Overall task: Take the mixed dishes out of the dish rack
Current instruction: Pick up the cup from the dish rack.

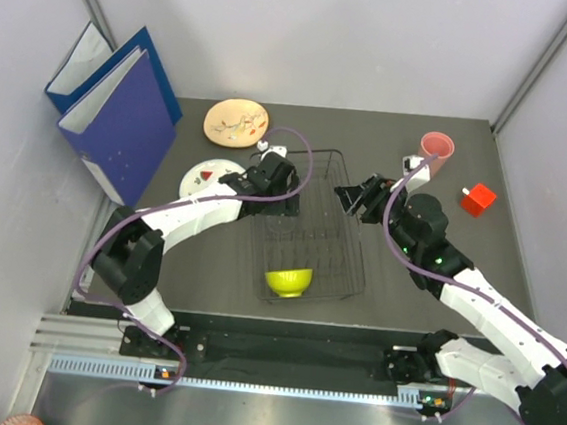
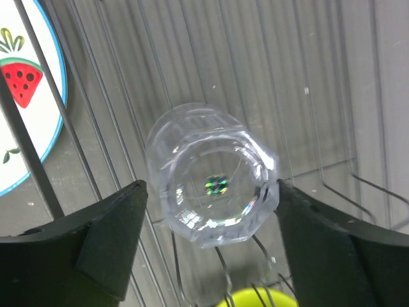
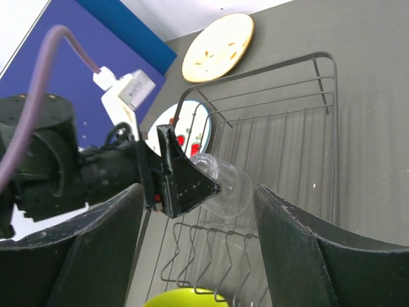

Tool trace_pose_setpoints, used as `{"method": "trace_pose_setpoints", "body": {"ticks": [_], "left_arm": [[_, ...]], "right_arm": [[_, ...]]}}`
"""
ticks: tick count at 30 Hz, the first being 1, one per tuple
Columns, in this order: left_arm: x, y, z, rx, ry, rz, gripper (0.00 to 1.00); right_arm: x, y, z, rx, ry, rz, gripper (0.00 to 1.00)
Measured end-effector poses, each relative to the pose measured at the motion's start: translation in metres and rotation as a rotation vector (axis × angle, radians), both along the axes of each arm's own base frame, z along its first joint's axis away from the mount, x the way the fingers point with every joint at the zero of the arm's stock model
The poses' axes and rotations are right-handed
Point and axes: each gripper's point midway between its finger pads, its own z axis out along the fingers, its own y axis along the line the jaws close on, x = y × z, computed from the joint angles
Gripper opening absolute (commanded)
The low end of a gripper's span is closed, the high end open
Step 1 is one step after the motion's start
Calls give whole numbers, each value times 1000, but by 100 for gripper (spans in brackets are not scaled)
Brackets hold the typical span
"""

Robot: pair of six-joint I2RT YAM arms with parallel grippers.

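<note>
The black wire dish rack (image 1: 359, 248) stands mid-table. My left gripper (image 1: 278, 188) reaches into its far left part, and its jaws are closing on the clear glass (image 2: 211, 182), seen end-on in the left wrist view and also in the right wrist view (image 3: 230, 188). A lime-yellow bowl (image 1: 288, 281) lies at the rack's near end. My right gripper (image 1: 356, 194) is open and empty over the rack's far right side, facing the glass. The tan patterned plate (image 1: 237, 120), the white fruit-print plate (image 1: 209, 177) and one pink cup (image 1: 436, 147) lie on the table outside the rack.
A blue ring binder (image 1: 122, 117) stands open at the far left. A small red cube (image 1: 478, 199) sits at the right, near the pink cup. Grey walls close in the table on three sides.
</note>
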Motion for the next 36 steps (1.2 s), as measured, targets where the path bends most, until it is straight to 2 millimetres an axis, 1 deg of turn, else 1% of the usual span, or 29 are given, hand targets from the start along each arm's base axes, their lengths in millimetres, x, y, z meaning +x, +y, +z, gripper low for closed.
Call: {"method": "trace_pose_setpoints", "body": {"ticks": [1, 2, 4, 5, 8, 10, 11, 12, 14, 15, 16, 18, 20, 23, 26, 28, 30, 32, 34, 36], "left_arm": [[0, 1, -3, 8, 5, 0, 76], [0, 1, -6, 14, 9, 0, 68], [1, 1, -7, 16, 12, 2, 57], [1, 1, -7, 21, 8, 2, 48], [3, 2, -6, 24, 0, 8, 41], [3, 2, -6, 23, -1, 8, 33], [2, 2, -5, 22, -2, 8, 32], [2, 3, -4, 22, -2, 7, 24], [0, 4, 0, 20, -5, 4, 18], [-1, 4, 3, 16, -8, 1, 8], [-2, 4, 9, 9, -12, -5, 1], [-3, 1, 27, -18, -33, -26, 0], [-3, -6, 51, -69, -78, -58, 0], [-8, -22, 99, -194, -179, -145, 0], [-17, -37, 148, -354, -297, -240, 0], [-25, -44, 170, -466, -350, -289, 0], [-30, -48, 186, -588, -376, -321, 0], [-29, -47, 193, -729, -365, -325, 0], [-21, -43, 193, -869, -342, -309, 0], [-12, -41, 187, -982, -305, -291, 0]], "right_arm": [[0, 0, 0, -1, 0, -2, 69], [1, -1, 0, -1, -1, -5, 69], [1, -2, 1, -1, -3, -11, 69], [1, -2, 1, -1, -3, -14, 69], [2, -3, 0, -2, -4, -20, 69], [1, -4, -2, -4, -2, -22, 69], [1, -5, -4, -6, 1, -24, 69], [0, -6, -4, -7, 1, -26, 69], [0, -6, -3, -5, -2, -26, 69], [-1, -6, -2, -2, -5, -26, 68], [-1, -7, 0, 0, -8, -27, 69], [-2, -8, 3, 5, -16, -30, 72], [-3, -10, 6, 11, -23, -36, 72], [-3, -13, 9, 16, -30, -52, 72], [-5, -17, 13, 30, -43, -65, 65], [-12, -23, 18, 53, -59, -73, 62], [-19, -28, 29, 82, -89, -71, 59], [-27, -31, 47, 119, -135, -63, 59], [-35, -33, 65, 163, -180, -45, 59], [-40, -33, 76, 193, -208, -26, 59]]}}
